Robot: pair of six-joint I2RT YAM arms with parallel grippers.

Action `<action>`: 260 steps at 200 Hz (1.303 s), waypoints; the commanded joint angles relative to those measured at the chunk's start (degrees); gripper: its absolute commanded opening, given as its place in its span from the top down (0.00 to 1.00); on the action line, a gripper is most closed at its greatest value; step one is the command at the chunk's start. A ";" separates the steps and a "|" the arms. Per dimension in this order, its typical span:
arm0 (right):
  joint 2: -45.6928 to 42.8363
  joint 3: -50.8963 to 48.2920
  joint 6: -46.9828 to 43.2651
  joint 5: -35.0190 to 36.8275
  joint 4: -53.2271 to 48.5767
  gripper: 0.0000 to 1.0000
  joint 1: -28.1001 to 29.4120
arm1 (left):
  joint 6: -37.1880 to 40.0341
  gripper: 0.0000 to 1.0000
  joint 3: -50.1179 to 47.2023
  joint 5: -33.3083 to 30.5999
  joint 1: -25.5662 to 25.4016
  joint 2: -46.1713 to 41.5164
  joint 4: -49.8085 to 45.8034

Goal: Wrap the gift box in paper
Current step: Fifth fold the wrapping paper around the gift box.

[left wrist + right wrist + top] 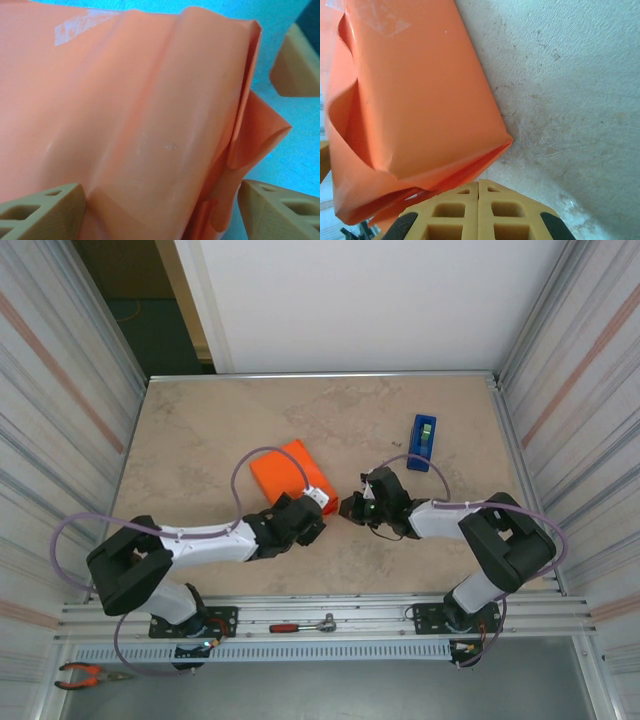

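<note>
The gift box shows as a bright orange parcel [282,470] lying mid-table, wrapped in the paper [125,115], with clear tape [80,27] on its top face. A loose paper flap [257,132] sticks out at the parcel's open end. My left gripper [308,512] is at the parcel's near right corner. It is open, with its tan fingers [42,210] wide apart either side of that end. My right gripper [350,508] is shut with nothing in it. Its closed tips [479,184] sit just off the parcel's folded corner [506,142].
A blue tape dispenser [422,442] stands upright at the back right. Striped curtains close in the table on both sides. A red-handled tool [300,625] lies on the front rail, and pliers [85,675] lie below at the left.
</note>
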 commanded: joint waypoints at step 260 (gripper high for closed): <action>9.57 5.48 2.56 -0.27 8.06 1.00 5.43 | -6.80 0.10 12.36 31.09 35.11 -2.31 -11.86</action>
